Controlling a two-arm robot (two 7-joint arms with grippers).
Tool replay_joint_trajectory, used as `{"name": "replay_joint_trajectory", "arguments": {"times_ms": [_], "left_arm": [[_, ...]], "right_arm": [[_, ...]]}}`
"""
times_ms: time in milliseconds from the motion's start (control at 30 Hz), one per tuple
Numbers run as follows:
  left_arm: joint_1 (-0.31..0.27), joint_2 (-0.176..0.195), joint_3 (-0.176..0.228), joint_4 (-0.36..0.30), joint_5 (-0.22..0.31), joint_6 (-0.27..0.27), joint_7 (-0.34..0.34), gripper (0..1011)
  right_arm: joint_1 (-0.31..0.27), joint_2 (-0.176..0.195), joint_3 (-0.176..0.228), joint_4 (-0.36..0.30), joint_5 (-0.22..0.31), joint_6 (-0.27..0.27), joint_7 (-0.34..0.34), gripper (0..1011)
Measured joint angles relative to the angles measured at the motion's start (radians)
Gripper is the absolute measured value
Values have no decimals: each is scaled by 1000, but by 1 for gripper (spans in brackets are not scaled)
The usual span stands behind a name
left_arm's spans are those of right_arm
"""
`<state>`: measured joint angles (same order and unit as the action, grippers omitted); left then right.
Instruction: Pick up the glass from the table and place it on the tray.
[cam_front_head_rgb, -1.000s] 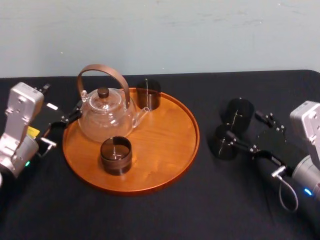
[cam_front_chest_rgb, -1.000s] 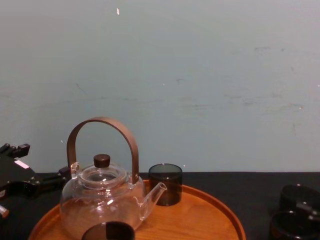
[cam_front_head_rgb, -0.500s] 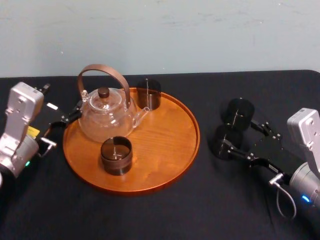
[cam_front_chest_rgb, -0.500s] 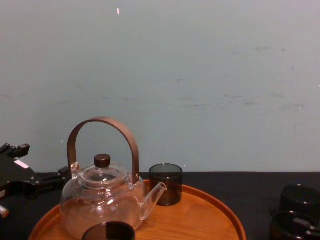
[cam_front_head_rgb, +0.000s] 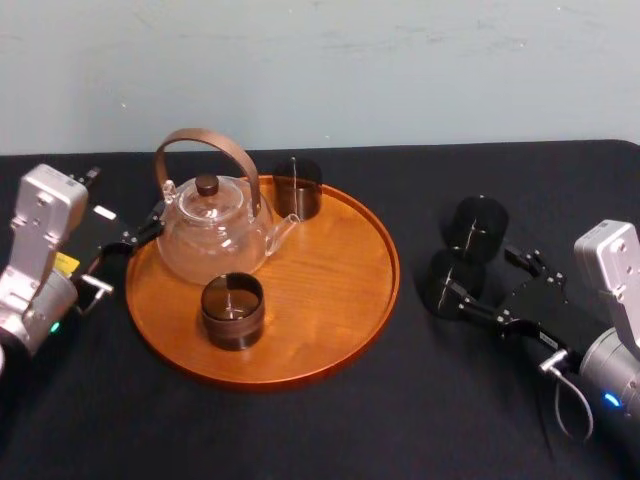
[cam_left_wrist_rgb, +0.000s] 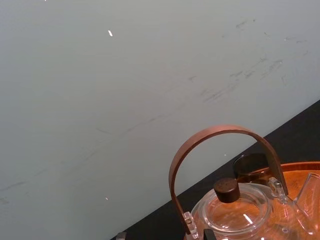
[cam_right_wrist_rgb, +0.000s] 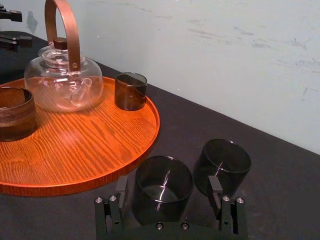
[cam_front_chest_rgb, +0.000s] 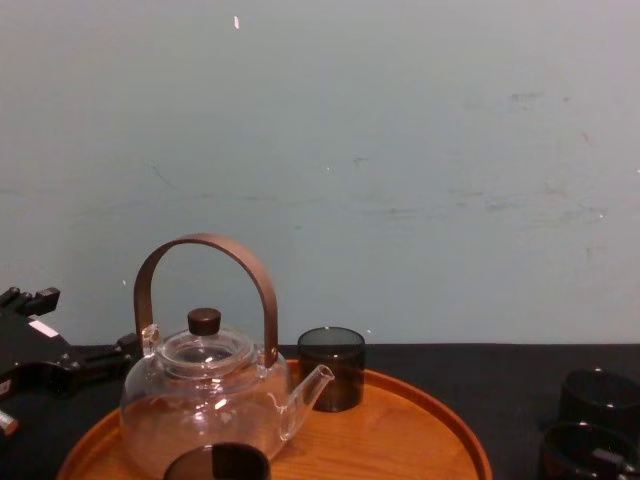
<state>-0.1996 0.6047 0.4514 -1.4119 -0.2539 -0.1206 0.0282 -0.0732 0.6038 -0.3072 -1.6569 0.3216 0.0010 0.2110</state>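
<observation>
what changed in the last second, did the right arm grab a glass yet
The right gripper moved down a little and now sits with open fingers on either side of the nearer glass on the table. Nothing is gripped yet. The farther glass, tray, teapot and left gripper stayed put.

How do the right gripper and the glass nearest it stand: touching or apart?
Apart. The right wrist view shows the right gripper open around the glass, a gap beside each finger.
</observation>
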Motion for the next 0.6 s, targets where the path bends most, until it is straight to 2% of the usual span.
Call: {"name": "replay_joint_trajectory", "arguments": {"times_ms": [600], "left_arm": [[0, 0, 0, 0, 0, 0, 0, 1002]], "right_arm": [[24, -52, 19, 80, -16, 17, 59, 1000]]}}
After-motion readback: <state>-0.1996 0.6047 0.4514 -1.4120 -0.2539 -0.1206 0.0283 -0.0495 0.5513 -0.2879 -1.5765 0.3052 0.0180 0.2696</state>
